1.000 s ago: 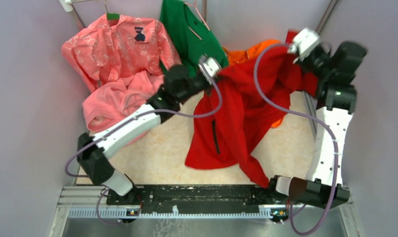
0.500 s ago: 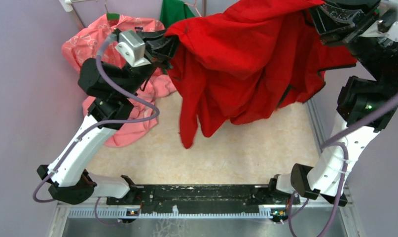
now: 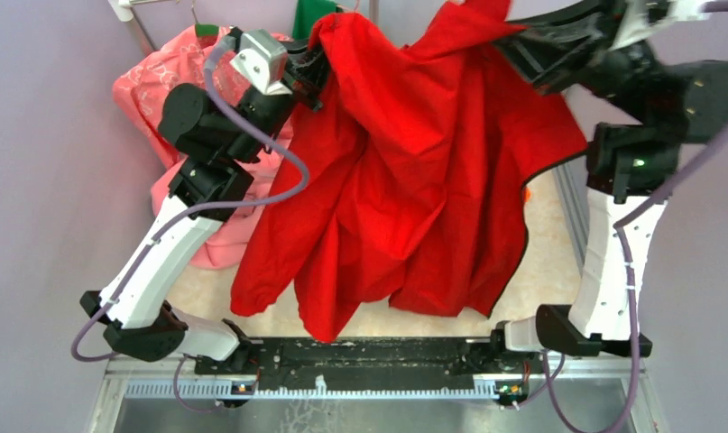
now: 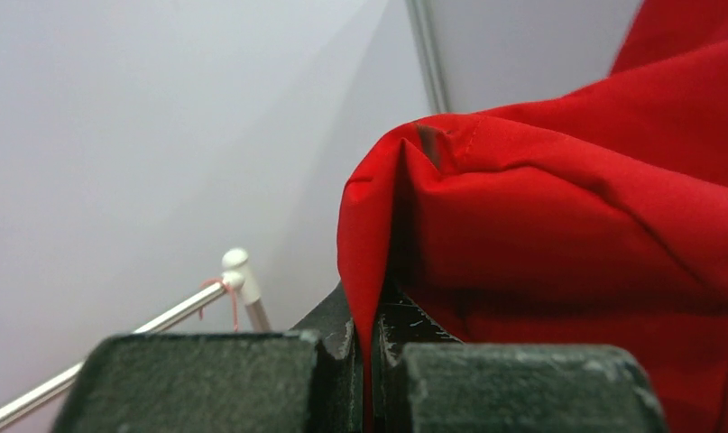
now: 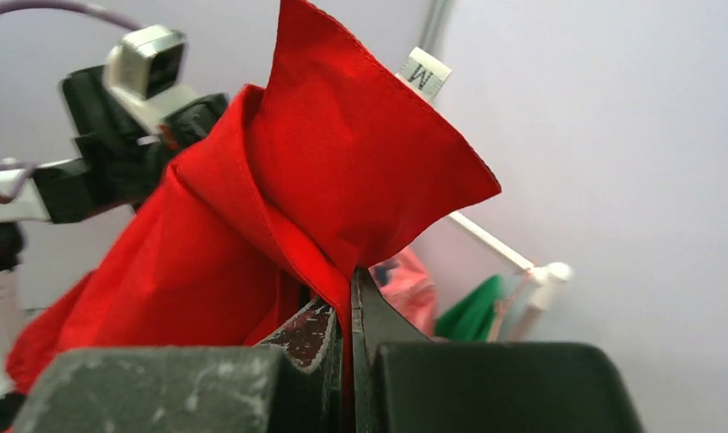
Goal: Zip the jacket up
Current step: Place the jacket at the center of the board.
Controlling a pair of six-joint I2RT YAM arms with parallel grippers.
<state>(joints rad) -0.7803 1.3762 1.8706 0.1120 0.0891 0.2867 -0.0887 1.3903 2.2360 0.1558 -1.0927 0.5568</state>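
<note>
The bright red jacket (image 3: 414, 180) hangs spread in the air between both arms, its hem reaching down near the table's front edge. At the top left my left gripper (image 3: 317, 61) is shut on a fold of its red cloth (image 4: 382, 271). My right gripper (image 3: 513, 41) at the top right is shut on another corner of the jacket (image 5: 342, 198), where a small white size tag (image 5: 425, 74) sticks out. The front zipper is hidden; only a dark edge shows along the jacket's right side (image 3: 525, 225).
A pink patterned shirt (image 3: 157, 86) on a hanger and a pink fleece garment (image 3: 211, 244) lie at the back left. A green garment (image 3: 315, 11) peeks out behind the jacket. A metal rail (image 4: 116, 338) runs along the back wall. The beige tabletop (image 3: 549, 244) shows at the right.
Both arms lifted the jacket off the table and spread it wide. It now hangs lower and fuller, its hem dropped toward the front edge. The left gripper shifted left and toward the back.
</note>
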